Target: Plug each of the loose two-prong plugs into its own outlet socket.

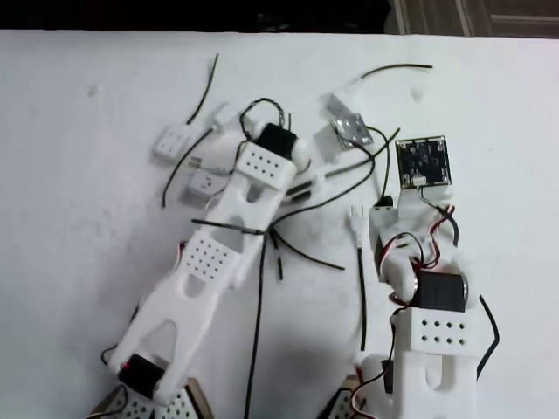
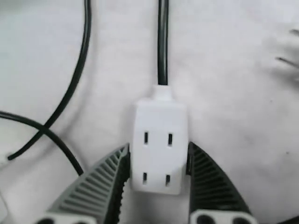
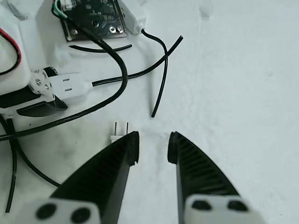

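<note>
socket block (image 2: 160, 126) is pinched at its sides by the left gripper (image 2: 158, 149), near the circuit board (image 3: 91, 18); right gripper (image 3: 153, 140) is held spread, and a plug (image 3: 120, 134) is seen just beside one fingertip, farther from the circuit board

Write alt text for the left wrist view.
A white outlet socket with two pairs of slots, gripped between the left end effector's grey fingers, its black cord running away across the white table. Loose black wires lie beside it.
</note>
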